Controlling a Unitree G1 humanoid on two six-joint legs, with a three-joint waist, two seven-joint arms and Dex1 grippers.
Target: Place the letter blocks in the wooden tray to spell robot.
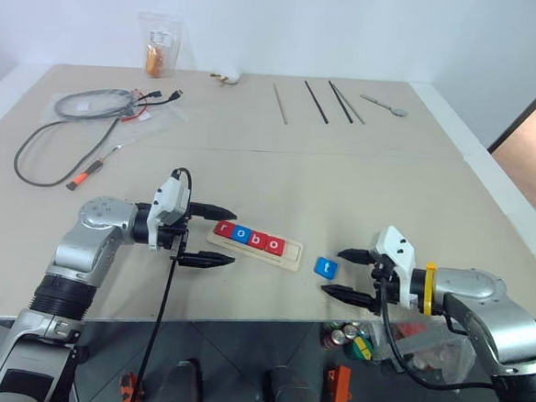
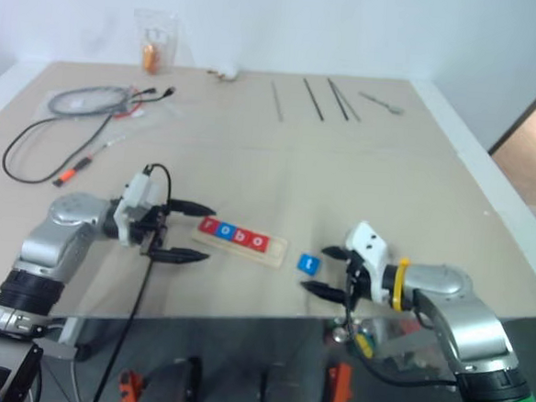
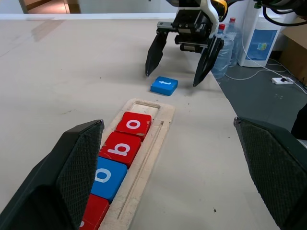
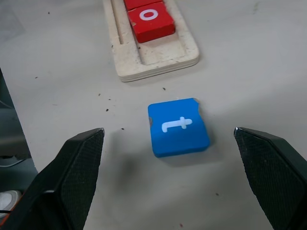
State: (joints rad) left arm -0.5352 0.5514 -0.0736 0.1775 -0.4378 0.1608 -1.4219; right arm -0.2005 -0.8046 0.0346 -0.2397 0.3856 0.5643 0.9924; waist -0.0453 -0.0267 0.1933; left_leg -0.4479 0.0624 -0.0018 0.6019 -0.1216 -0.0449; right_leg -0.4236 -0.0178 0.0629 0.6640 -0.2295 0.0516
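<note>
A lab-like workroom: broad bench (image 1: 417,175), loose cables (image 1: 81,105), screwdriver (image 1: 91,167), bare white wall (image 1: 354,23).

The wooden tray (image 1: 255,246) lies near the table's (image 1: 343,179) front edge, holding four letter blocks (image 1: 247,237) in a row; its 3 o'clock end slot is vacant. The "t" block (image 1: 326,268) lies on the table just beside that end, at 4 o'clock. A cable (image 1: 71,123) lies well apart at 10 o'clock; rods (image 1: 316,101) at 12 o'clock.
</note>
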